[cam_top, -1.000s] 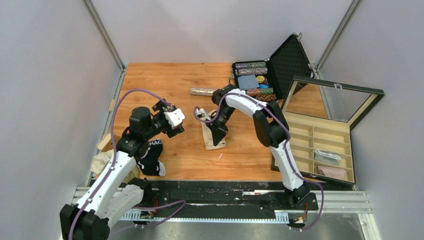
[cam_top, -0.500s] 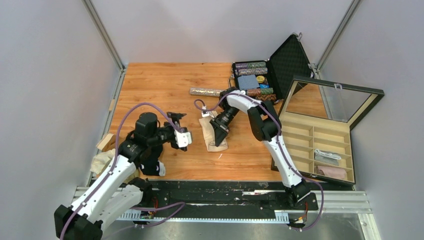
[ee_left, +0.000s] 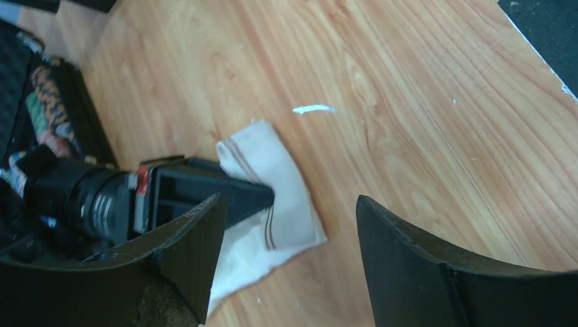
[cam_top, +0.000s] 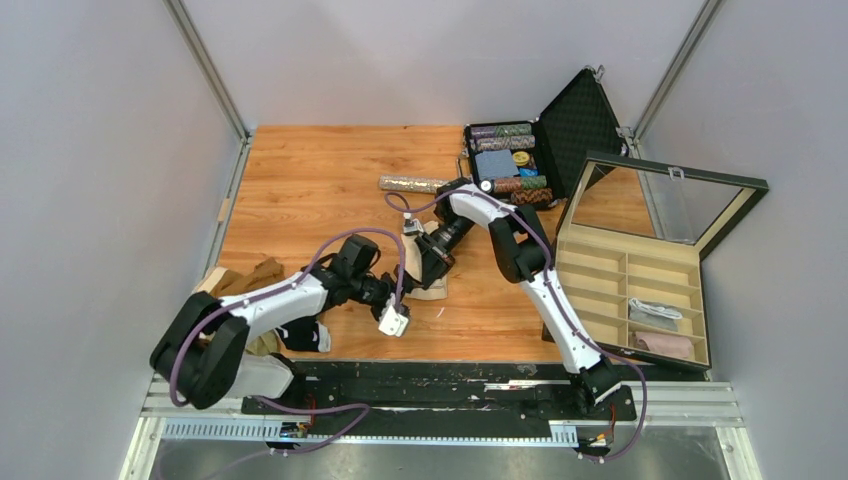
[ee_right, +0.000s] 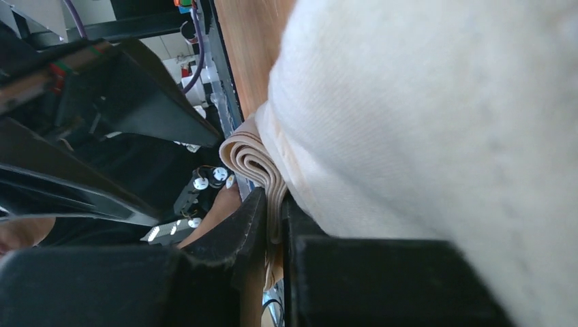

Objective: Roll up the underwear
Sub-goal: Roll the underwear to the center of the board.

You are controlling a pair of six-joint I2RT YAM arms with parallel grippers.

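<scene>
The cream-beige underwear [cam_top: 434, 289] lies flat mid-table. My right gripper [cam_top: 431, 262] is shut on a folded edge of it; the right wrist view shows several cloth layers pinched between the jaws [ee_right: 275, 225], with the cream cloth [ee_right: 422, 136] filling the frame. My left gripper [cam_top: 402, 300] is open and empty, low over the table just left of the garment. In its wrist view the underwear [ee_left: 279, 177] lies ahead of the open gripper [ee_left: 290, 259]. Black underwear with white lettering [cam_top: 303, 335] and brown underwear [cam_top: 262, 272] lie at the near left.
A glittery silver tube [cam_top: 412, 184] lies behind the garment. An open black case [cam_top: 585, 110] of chips stands at the back right. An open wooden box [cam_top: 600, 285] with a glass lid, holding rolled items [cam_top: 662, 345], is on the right. The table's near edge [ee_left: 538, 41] is close.
My left arm has swung down and to the right, from raised over the left pile to low beside the cream underwear. My right gripper has stayed on the cloth, shifting slightly.
</scene>
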